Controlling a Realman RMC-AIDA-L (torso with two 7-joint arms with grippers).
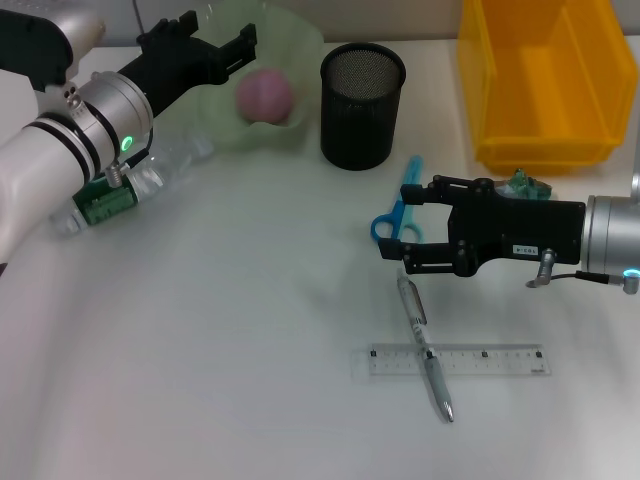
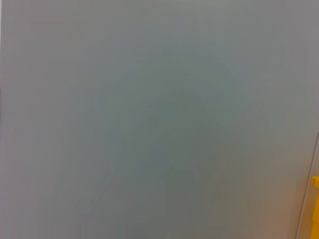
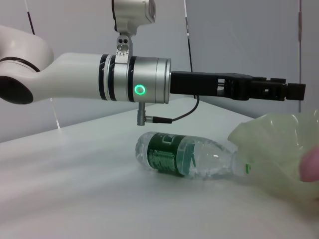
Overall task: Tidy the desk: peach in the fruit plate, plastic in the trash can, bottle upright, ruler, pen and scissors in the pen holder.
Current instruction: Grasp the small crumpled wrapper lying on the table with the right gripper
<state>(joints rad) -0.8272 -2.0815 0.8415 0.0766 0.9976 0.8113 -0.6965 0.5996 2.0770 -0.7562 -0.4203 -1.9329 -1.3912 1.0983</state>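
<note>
The pink peach [image 1: 265, 95] lies in the pale green fruit plate [image 1: 290, 40] at the back. My left gripper [image 1: 222, 27] hovers open and empty over the plate's left side; the right wrist view shows the same gripper [image 3: 279, 89] above the plate [image 3: 279, 149]. Under the left arm the clear bottle [image 1: 130, 185] [image 3: 184, 157] lies on its side. The blue scissors [image 1: 408, 188] lie flat, with their handles below the fingers of my open right gripper [image 1: 395, 222]. The pen [image 1: 425, 340] lies across the clear ruler [image 1: 480, 360]. Green plastic [image 1: 525, 183] sits behind the right gripper.
The black mesh pen holder [image 1: 362, 105] stands upright at the back middle, right of the plate. A yellow bin [image 1: 545, 80] stands at the back right. The left wrist view holds a blank grey wall and a sliver of the yellow bin at its right edge.
</note>
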